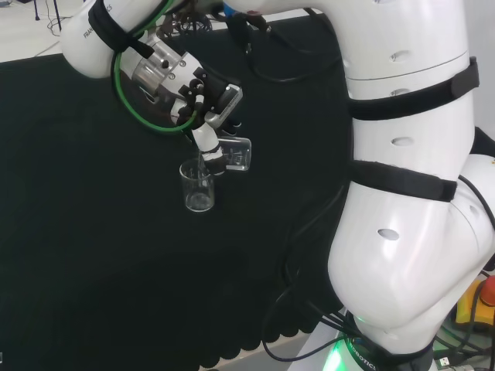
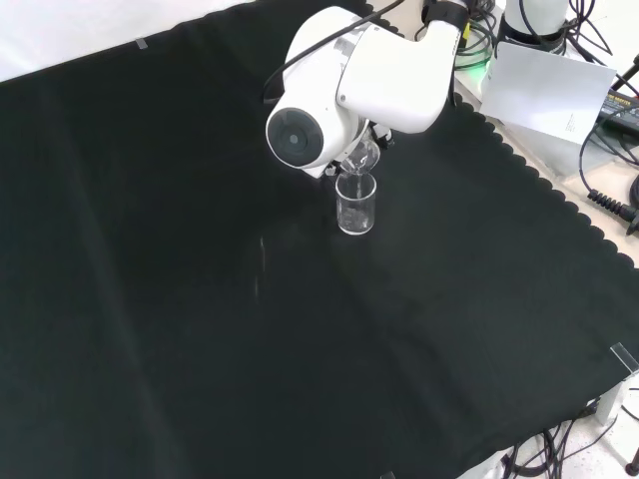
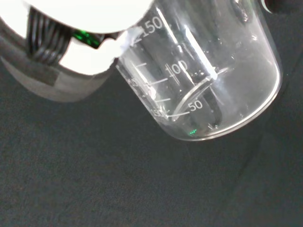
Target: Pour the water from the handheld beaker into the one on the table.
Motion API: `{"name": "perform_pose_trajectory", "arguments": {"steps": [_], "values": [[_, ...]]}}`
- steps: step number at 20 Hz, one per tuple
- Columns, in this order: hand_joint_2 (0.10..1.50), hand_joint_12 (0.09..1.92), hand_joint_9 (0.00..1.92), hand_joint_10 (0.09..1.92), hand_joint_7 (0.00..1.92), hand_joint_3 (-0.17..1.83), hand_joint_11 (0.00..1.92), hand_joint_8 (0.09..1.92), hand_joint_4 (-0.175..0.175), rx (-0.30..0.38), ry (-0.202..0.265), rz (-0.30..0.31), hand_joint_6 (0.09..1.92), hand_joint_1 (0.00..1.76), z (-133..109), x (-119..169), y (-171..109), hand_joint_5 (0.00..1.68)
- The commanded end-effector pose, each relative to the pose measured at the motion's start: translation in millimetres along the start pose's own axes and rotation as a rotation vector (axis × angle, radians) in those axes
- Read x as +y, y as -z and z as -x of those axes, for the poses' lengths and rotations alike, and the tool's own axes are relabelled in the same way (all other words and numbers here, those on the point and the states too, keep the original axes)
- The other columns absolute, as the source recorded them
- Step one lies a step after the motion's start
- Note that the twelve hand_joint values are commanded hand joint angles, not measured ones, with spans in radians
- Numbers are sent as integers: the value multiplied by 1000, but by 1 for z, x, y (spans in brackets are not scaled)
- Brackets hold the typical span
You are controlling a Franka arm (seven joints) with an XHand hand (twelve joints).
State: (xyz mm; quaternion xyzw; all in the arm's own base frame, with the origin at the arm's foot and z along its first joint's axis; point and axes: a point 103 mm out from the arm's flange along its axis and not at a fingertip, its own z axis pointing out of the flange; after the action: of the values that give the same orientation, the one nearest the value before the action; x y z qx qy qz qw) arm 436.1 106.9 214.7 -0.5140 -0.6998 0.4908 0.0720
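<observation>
Close against the wrist camera, clear glass beaker with white graduation marks, cylindrical wall, rounded base edge, tipped well over; a curved waterline shows inside near its base. Blurred white part of the hand sits at its upper wall. Head view: black and white hand curled round the tilted beaker, which lies almost on its side, its lip touching or just above the rim of a second clear beaker standing upright on the desk. Desk covered in matte black cloth with scalloped edge. Front view: upright beaker just below the arm's white link with its round grey cap.
</observation>
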Motion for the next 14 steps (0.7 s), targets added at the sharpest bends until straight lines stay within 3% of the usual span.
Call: {"name": "perform_pose_trajectory", "arguments": {"steps": [1,14], "values": [[658,558,1804,87,1680,724,1604,207,96,-11,-4,-9,837,1133,-5,-2,5,1199],[658,559,1804,87,1676,726,1602,213,97,-45,-18,-32,841,1132,-1,-1,2,1197]]}}
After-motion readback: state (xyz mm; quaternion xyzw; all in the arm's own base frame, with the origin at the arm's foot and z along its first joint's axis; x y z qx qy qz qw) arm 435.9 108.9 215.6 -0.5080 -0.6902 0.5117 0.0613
